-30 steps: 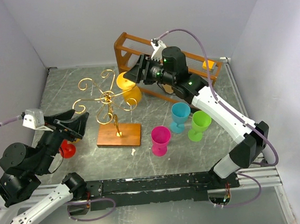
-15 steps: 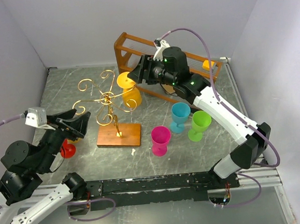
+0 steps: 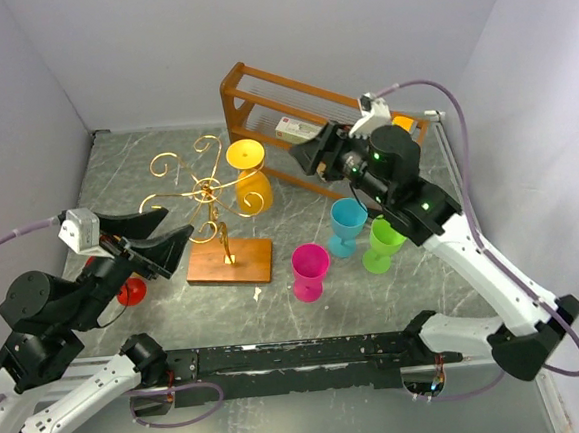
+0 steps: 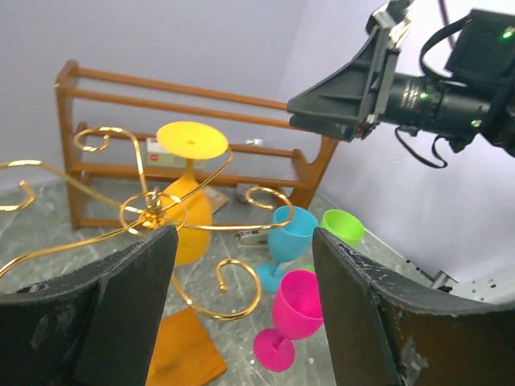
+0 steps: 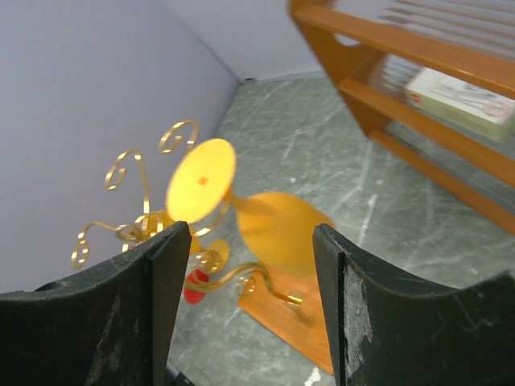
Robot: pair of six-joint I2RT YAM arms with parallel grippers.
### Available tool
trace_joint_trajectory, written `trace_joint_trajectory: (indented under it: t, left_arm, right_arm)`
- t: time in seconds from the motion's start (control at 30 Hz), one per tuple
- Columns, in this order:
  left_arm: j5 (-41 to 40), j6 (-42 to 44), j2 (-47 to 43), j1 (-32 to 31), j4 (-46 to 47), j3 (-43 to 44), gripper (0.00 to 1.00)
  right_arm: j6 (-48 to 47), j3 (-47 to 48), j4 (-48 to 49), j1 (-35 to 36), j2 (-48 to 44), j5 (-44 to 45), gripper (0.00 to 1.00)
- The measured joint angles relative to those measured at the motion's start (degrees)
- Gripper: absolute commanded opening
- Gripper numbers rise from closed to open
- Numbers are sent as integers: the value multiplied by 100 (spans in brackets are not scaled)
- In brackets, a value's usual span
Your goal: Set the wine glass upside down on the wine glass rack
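Orange wine glass [image 3: 253, 187] hangs upside down on the gold wine glass rack [image 3: 205, 191]: foot up over a scroll arm, bowl down just beside the thin stem. Looks placed, but can't tell how fully the foot sits in the curl. Right tool [image 3: 310, 158] has its fingers apart and empty, clear of the glass, over by the wooden shelf [image 3: 259, 86]. Left tool [image 3: 170, 231] is also spread wide and empty, up at scroll height at the near-left of the rack, with the red glass [image 3: 129, 289] below it on the bench [image 3: 144, 158]. Main risk is a bump to the wire. The left tool is near the scrolls, and a forward swing could snag one, rock the light stand on its small wooden base and shake the glass off the curl. The right forearm passes above the blue glass [image 3: 348, 217] and green glass [image 3: 384, 237], so dropping low could topple them, maybe into the pink glass [image 3: 309, 265]. The left arm could also clip the red glass.
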Motion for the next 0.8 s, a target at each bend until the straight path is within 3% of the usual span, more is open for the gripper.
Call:
trace_joint_trajectory:
  t: [0.37, 0.6, 0.8]
  left_arm:
    - [994, 411, -162, 0, 503, -127, 80]
    - [1145, 577, -280, 0, 763, -153, 81]
    - [1189, 662, -284, 0, 874, -155, 81]
  right_arm:
    - [-68, -1198, -1259, 0, -835, 1510, 60]
    - [-308, -1357, -1714, 0, -579, 1600, 58]
    - [-505, -1484, -1797, 0, -116, 1589, 47]
